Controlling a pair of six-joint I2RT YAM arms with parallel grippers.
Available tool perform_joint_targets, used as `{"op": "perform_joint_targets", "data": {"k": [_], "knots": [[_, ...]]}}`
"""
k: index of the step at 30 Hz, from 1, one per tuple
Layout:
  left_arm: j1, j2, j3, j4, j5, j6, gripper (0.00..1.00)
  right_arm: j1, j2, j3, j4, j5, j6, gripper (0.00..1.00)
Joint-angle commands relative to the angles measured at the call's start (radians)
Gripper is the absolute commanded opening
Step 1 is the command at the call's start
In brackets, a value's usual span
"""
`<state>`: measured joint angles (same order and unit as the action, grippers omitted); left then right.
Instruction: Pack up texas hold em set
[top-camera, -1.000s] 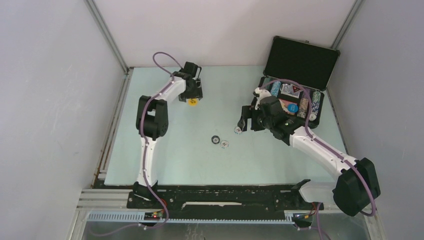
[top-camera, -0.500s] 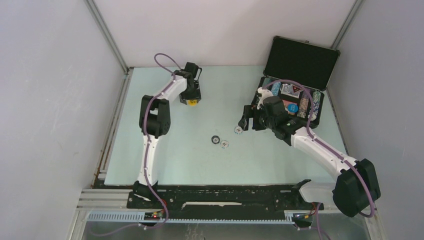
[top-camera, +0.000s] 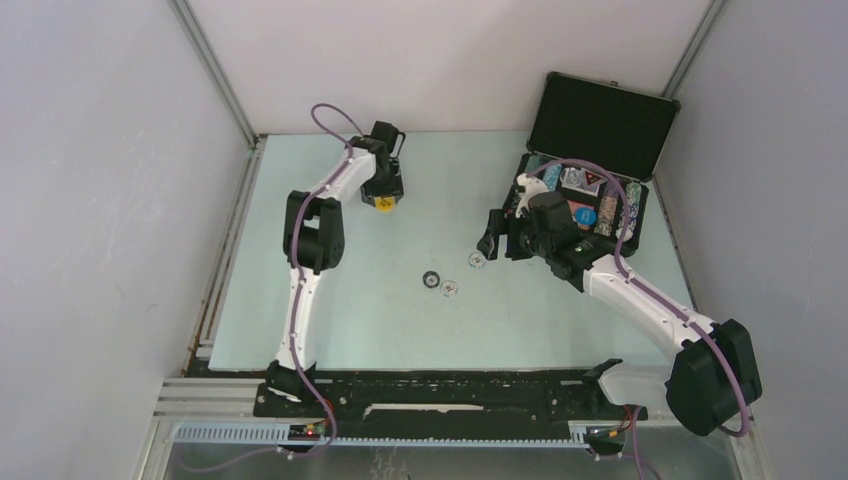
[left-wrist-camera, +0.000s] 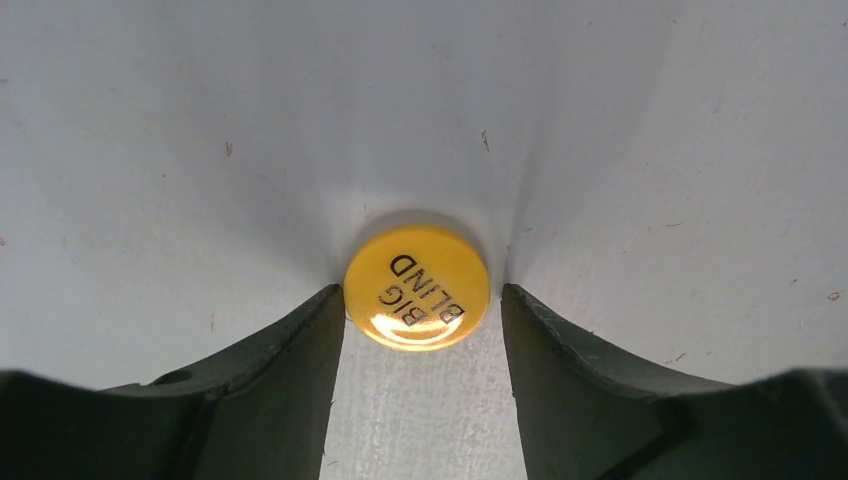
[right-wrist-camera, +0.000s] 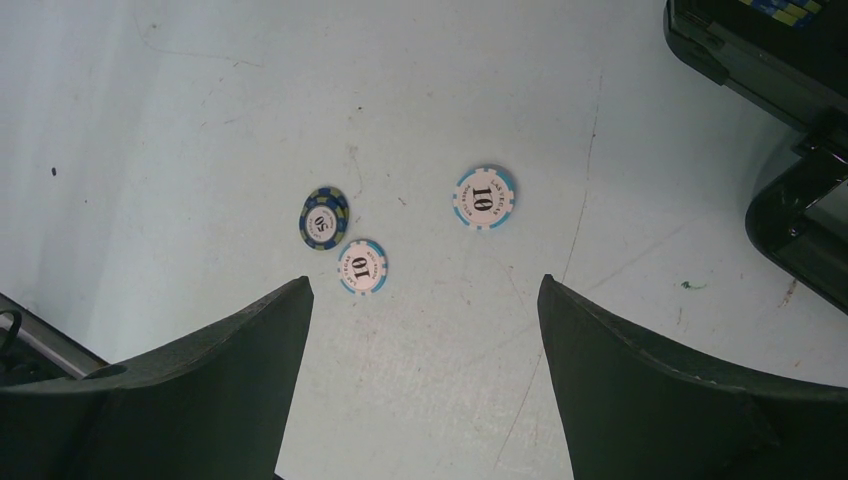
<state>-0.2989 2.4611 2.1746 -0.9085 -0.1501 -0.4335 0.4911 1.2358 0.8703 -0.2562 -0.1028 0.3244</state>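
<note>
Three chips loose mid-table (top-camera: 330, 320): 50 chip (right-wrist-camera: 323, 218), 10 chip (right-wrist-camera: 361, 266) just beside it, second 10 chip (right-wrist-camera: 484, 197) apart, nearer the briefcase (top-camera: 600, 125), which sits lid-up at far right. Right gripper (right-wrist-camera: 425, 290) hovers above them, jaws wide, holding nothing. Left gripper (left-wrist-camera: 422, 292) straddles the yellow BIG BLIND disc (left-wrist-camera: 417, 270) lying flat, one finger touching its rim, a slight gap at the other

top cam sits high behind arm bases, looks down on whole table (top-camera: 400, 320). left wrist cam looks straight down, v close, at yellow disc (left-wrist-camera: 417, 287) between left fingers (left-wrist-camera: 270, 390); top view shares it. right wrist cam is higher, angled fwd; chips (right-wrist-camera: 361, 267) ahead of right fingers (right-wrist-camera: 200, 400) show in both.
</note>
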Motion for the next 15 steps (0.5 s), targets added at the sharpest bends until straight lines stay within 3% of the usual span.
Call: {"op": "perform_joint_targets", "data": {"k": [1, 9, 15], "knots": [[0.001, 0.014, 0.039, -0.018, 0.021, 0.026, 0.63, -0.005, -0.019, -0.008, 0.034, -0.005, 0.015, 0.92], [-0.002, -0.063, -0.071, 0.063, 0.011, 0.101, 0.44, -0.018, -0.008, -0.014, 0.050, -0.035, 0.026, 0.92], [-0.007, -0.145, -0.139, 0.098, 0.035, 0.158, 0.39, -0.037, 0.010, -0.019, 0.059, -0.066, 0.033, 0.92]]}}
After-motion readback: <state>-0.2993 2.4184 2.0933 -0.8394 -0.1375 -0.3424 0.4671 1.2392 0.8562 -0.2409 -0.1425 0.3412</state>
